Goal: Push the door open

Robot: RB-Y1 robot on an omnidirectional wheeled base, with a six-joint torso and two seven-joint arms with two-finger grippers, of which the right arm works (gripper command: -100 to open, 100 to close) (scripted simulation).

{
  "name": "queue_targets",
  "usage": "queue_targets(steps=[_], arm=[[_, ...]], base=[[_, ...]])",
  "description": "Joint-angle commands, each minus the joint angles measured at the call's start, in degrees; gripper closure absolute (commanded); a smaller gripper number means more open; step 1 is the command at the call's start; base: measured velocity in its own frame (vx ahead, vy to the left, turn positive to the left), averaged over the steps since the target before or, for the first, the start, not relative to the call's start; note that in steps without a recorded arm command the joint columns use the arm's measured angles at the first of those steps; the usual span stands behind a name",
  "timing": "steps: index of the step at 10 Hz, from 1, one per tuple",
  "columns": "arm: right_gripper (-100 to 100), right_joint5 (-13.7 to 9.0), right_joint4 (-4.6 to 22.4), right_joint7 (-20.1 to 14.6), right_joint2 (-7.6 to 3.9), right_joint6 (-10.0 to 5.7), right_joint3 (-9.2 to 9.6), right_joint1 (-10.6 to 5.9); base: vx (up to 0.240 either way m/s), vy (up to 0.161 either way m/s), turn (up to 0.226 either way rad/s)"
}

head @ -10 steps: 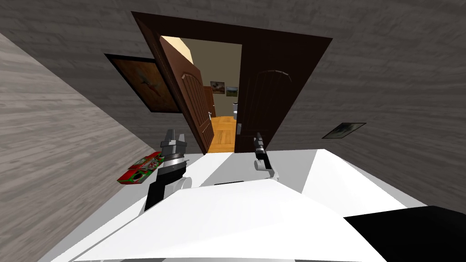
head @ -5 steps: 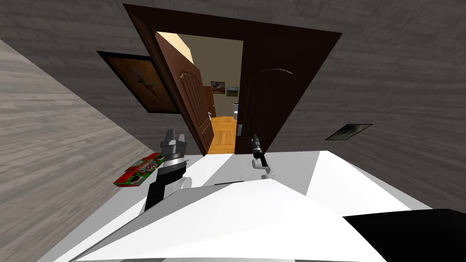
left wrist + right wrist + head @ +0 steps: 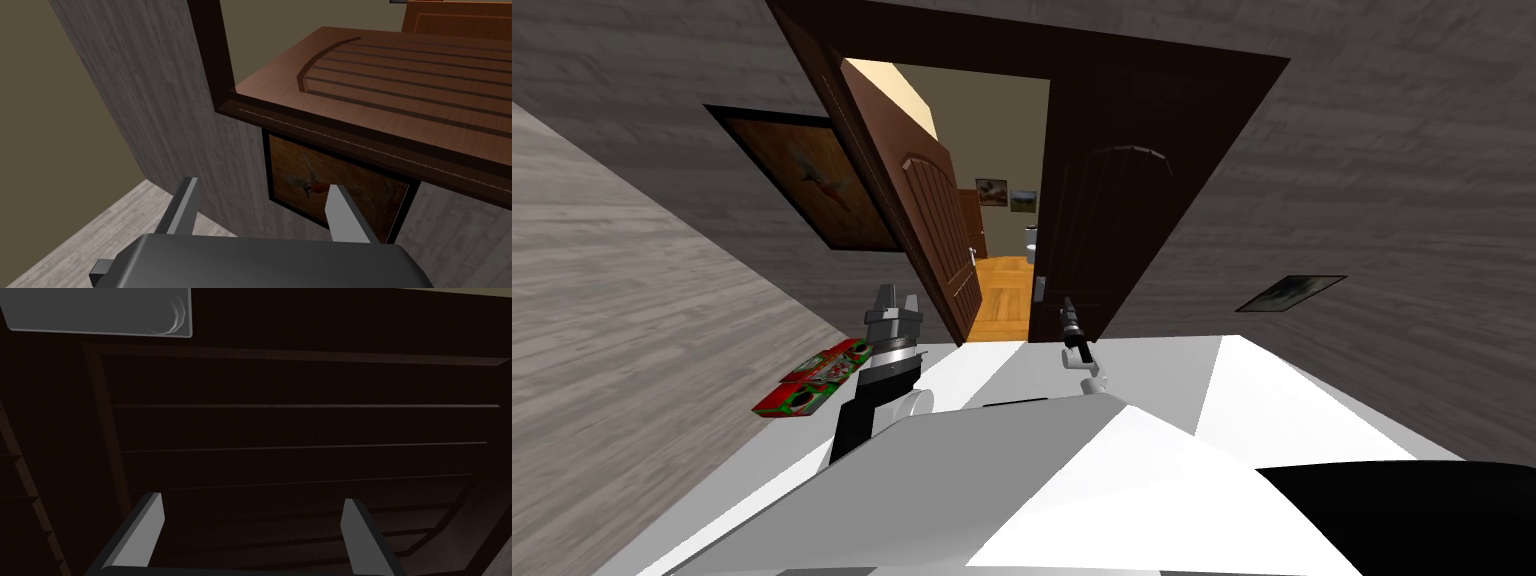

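A double door stands ahead in a dark frame. Its brown left leaf [image 3: 927, 230] is swung open into the far room, and the dark right leaf [image 3: 1102, 220] stands about flush in the frame. My right gripper [image 3: 1068, 305] is open and points at the right leaf low down, just below a grey handle plate [image 3: 1038, 288]. In the right wrist view the open gripper [image 3: 250, 528] faces the dark ribbed panel [image 3: 300, 428] close up, with the grey plate [image 3: 100, 310] off to one side. My left gripper [image 3: 894, 296] is open beside the brown leaf [image 3: 390, 85]; between the left gripper's [image 3: 262, 210] blades there is nothing.
A framed bird picture [image 3: 812, 185] hangs on the grey wall left of the door. A red and green box [image 3: 812, 380] lies on the floor by my left arm. A small picture [image 3: 1292, 292] hangs to the right. An orange wood floor [image 3: 1002, 300] shows through the gap.
I have moved closer to the door, which looms larger. My right gripper has swung left toward the handle edge of the dark right leaf. The left arm holds its pose.
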Motion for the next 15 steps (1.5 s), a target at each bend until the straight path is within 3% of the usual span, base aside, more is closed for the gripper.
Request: queue_targets(steps=[1, 10, 13, 14, 15], arm=[[-100, 0.28, 2.28, 0.06, 0.41, 0.17, -0.03, -1.04], [-100, 1.29, 12.87, 0.03, 2.17, 0.8, -0.43, -6.37], [-100, 1.7, 17.12, 0.02, 3.22, 1.05, -0.6, -8.51], [-100, 1.57, 16.21, -0.14, 2.79, 0.78, -0.43, -7.8], [-100, 1.54, 16.59, -0.18, 1.14, 0.71, -0.58, -7.99]], base=[[0.101, -0.017, 0.012], [0.1, -0.009, 0.009], [0.147, -0.01, 0.012], [0.08, 0.002, 0.004], [0.095, -0.005, 0.014]])
